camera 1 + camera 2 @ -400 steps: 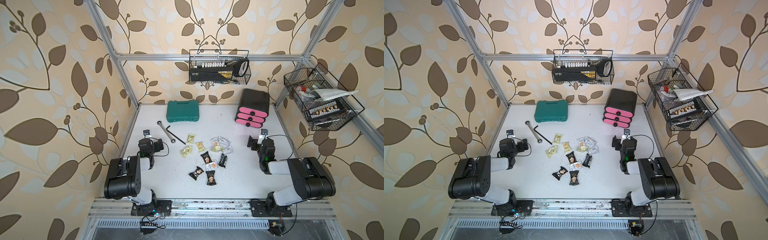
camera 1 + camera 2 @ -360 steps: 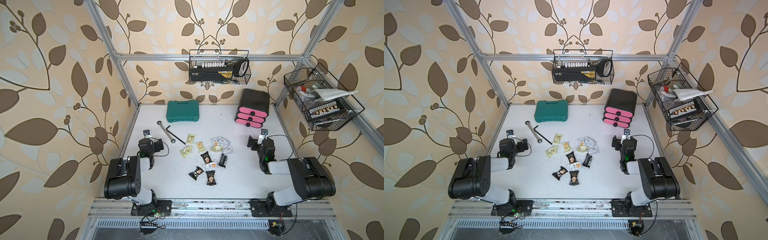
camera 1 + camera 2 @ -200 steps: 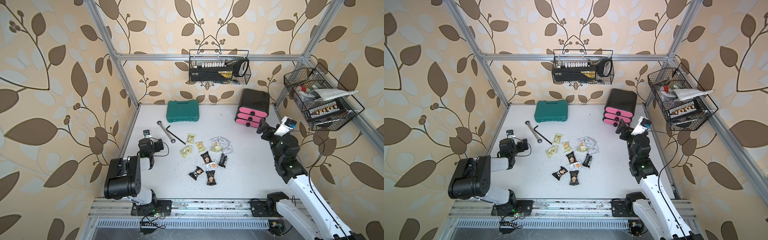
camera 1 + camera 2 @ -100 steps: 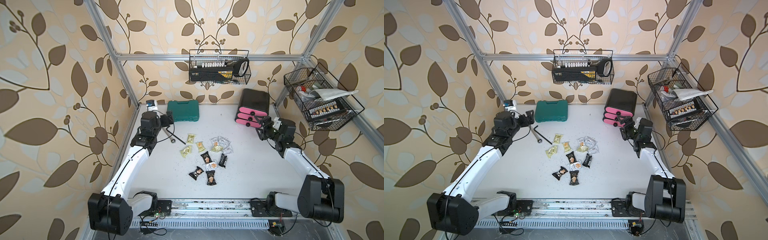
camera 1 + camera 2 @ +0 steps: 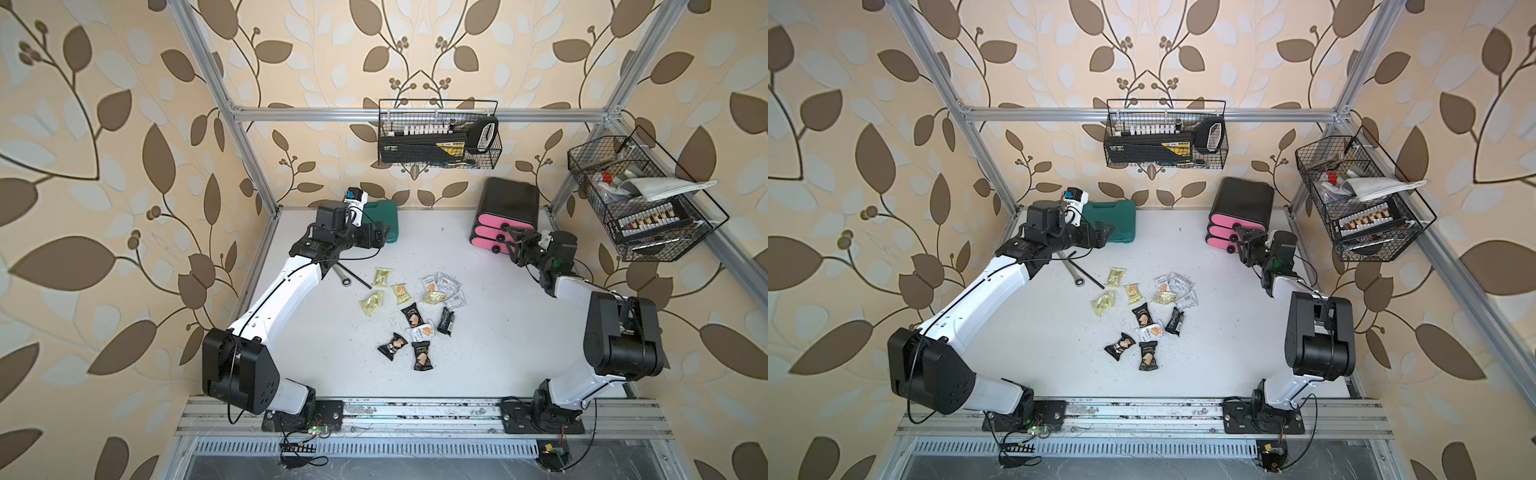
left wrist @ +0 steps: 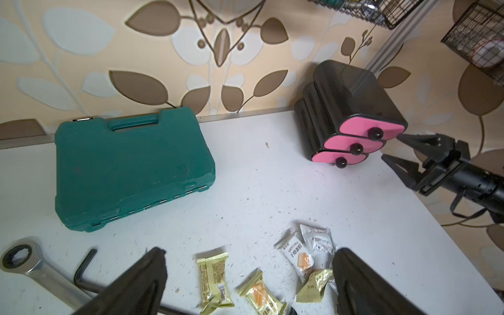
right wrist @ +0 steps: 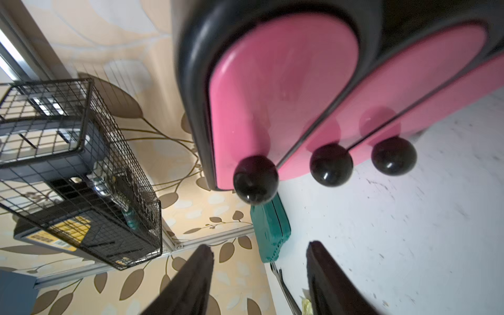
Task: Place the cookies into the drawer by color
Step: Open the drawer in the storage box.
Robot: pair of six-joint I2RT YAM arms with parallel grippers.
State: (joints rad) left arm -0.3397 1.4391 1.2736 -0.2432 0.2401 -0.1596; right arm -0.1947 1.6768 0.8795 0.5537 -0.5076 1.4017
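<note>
Quickly: the small black rounded plastic drawer cabinet (image 5: 509,199) sits right of centre, toward the top in both top views, at the back of the matte white speckled tabletop (image 5: 478,353) by the leaf-patterned wall. It has a glossy shell and three stacked smooth pink fronts, each with a shiny round black ball knob (image 7: 255,180). All three fronts look pushed in.

The crinkly wrapped cookie packets (image 5: 412,314) lie loose in a cluster mid-table, well apart from the cabinet. Yellow-green ones (image 5: 382,277) are on the cluster's upper left, white or clear ones (image 5: 448,284) on its upper right, and black ones (image 5: 420,355) lower down. Many show an orange cookie print.

The right gripper (image 7: 259,245) points at the pink fronts with its dark tapered jaws partly spread. Its tips are just short of the top knob, touching nothing and holding nothing.

The left gripper (image 6: 249,251) has its jaws spread wide and is empty. It hangs above the table beside the textured teal-green plastic tool case (image 6: 131,169). Near it lie the flat silver metal ring wrench (image 6: 27,261) and the bent black hex key (image 6: 81,270), left of the packets
</note>
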